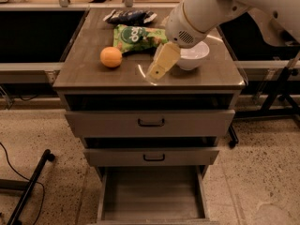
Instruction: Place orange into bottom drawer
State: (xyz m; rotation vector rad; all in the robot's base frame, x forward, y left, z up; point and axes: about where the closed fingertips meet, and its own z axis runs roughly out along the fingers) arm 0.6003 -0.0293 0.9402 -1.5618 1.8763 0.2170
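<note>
Camera view, centre: gripper [157, 71] over cabinet top [84, 71], right of orange [111, 57], not touching it; grip state not discernible. Lower centre: bottom drawer [152, 198] pulled open.

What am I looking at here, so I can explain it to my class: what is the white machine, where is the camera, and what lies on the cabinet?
The white machine is a robot arm. Its cream-coloured gripper hangs over the front of the cabinet top, and nothing shows in it. The one camera looks down on the cabinet from the front. On top lie an orange at the left, a green snack bag, a dark bag behind that, and a white bowl partly hidden by the arm. Below are three drawers. The bottom drawer is pulled out, and the orange, meant to go there, is not yet in it.
</note>
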